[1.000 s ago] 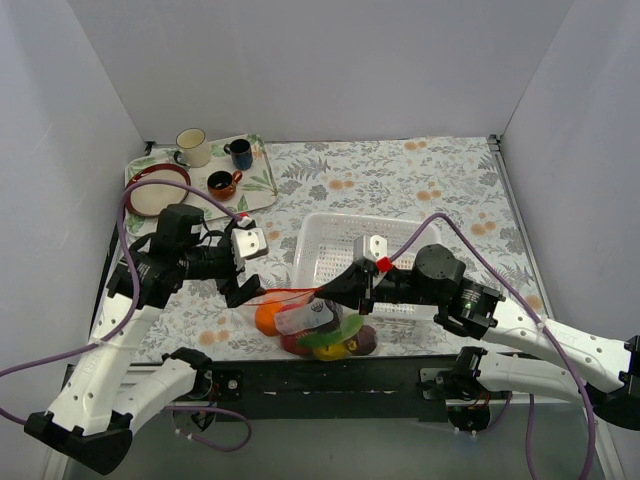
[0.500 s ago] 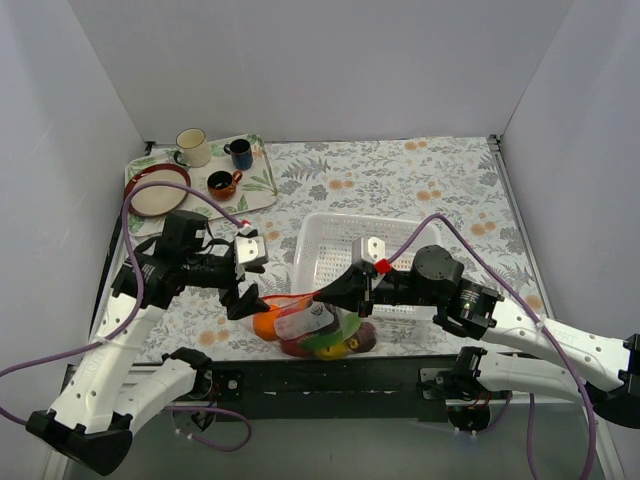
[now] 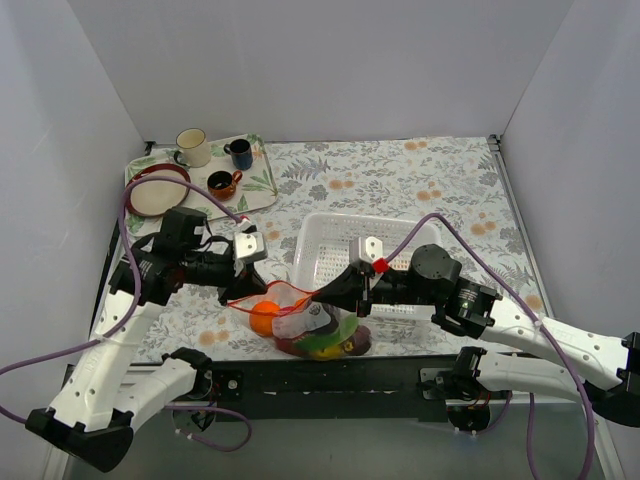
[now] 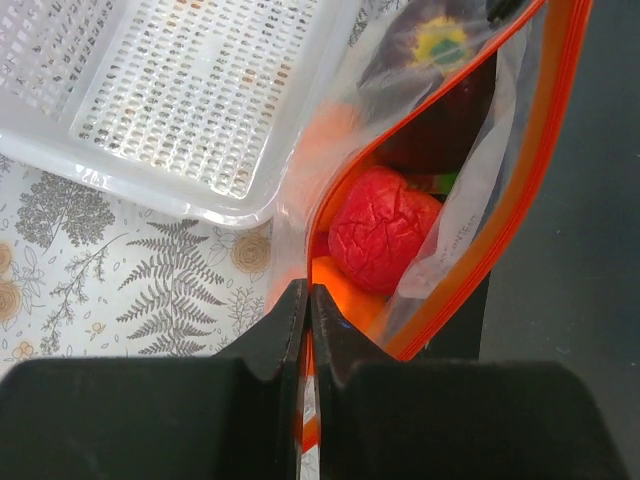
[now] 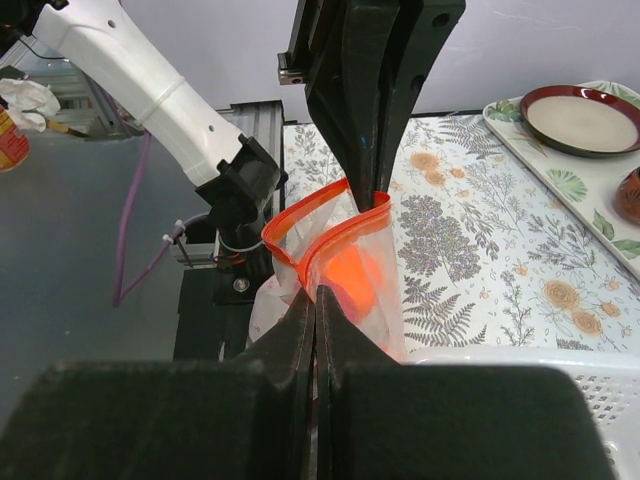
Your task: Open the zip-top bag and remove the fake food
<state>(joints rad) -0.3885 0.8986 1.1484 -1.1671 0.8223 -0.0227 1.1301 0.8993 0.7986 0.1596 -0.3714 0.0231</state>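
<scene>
Red fake food (image 4: 385, 228) in zip-top bag (image 4: 465, 215): left wrist

The high camera looks down from the near edge over the whole table (image 3: 420, 180). Both wrist cameras sit close (facing one another), sharing the bag (image 4: 465, 215) mouth with it.

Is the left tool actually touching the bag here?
Touching. The left wrist view shows the left tool shut on the bag at its mouth edge, the orange strip pinched with no gap.
</scene>
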